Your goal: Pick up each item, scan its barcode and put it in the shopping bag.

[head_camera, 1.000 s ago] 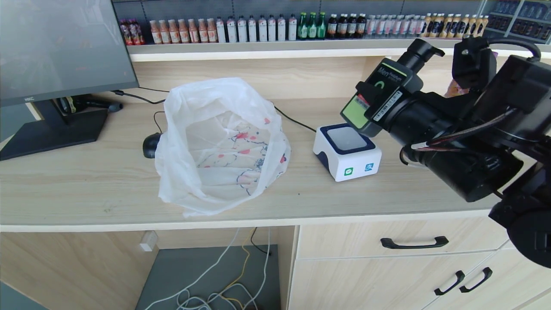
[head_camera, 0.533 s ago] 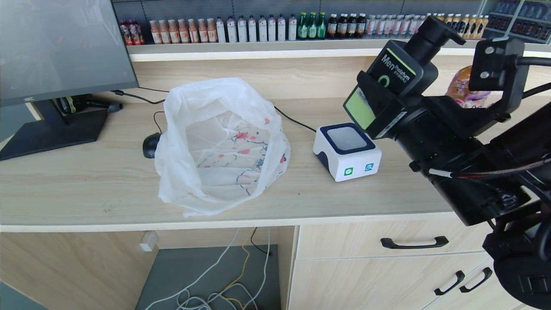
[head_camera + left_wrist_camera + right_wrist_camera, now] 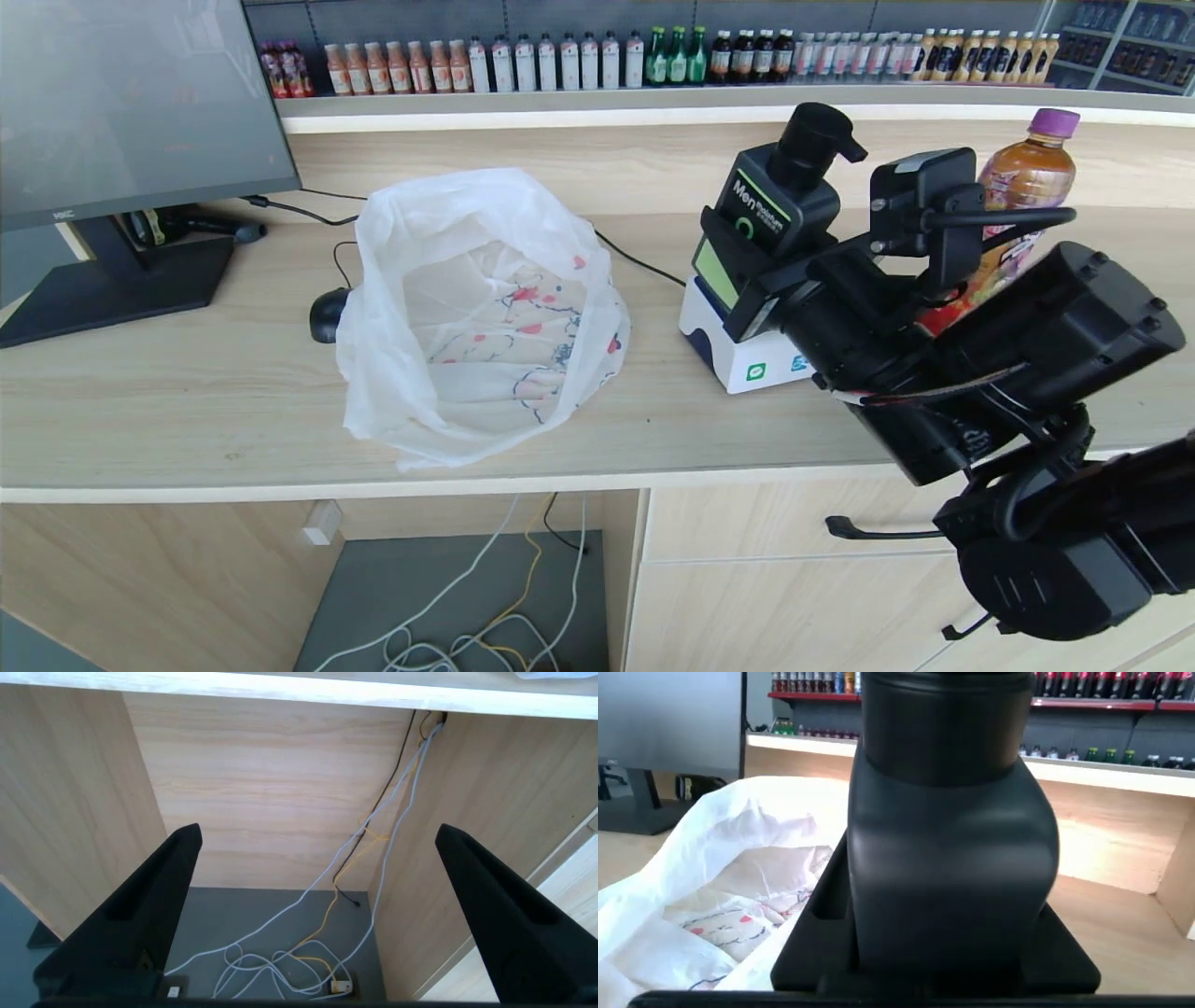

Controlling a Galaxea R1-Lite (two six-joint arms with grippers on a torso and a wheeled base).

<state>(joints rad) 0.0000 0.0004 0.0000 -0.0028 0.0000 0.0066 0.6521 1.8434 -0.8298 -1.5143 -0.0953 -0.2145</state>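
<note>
1 long wooden counter (image 3: 187, 411) carries everything, with a dark monitor (image 3: 131, 103) at its left end. Next in size is the white plastic shopping bag (image 3: 476, 308), standing open-mouthed near the middle. Through the mouth I make out its printed pattern and, as far as I can judge, no goods yet.

Right of the bag, the right gripper (image 3: 758, 275) has its jaws clamped on the sides of a black pump bottle (image 3: 780, 201). The bottle is roughly upright and is held just over the white scanner (image 3: 747, 364), hiding the scanner's window from where I stand (whether the barcode faces the glass, I cannot tell). Behind that arm an orange drink bottle (image 3: 1027, 177) with a purple cap stands on the counter, with nothing touching it. A small black mouse (image 3: 326, 315) sits just beside the bag on its left.

The left gripper (image 3: 318, 831) hangs below counter height with its jaws spread wide and nothing between them. It faces the loose cables (image 3: 308, 952) in the recess.

My reading is that the job is near its start. 0 items are bagged, 1 is in hand at the scanning step, and at least 1 more waits. After the scan, the pump bottle has to travel left and go down into the bag's mouth.
</note>
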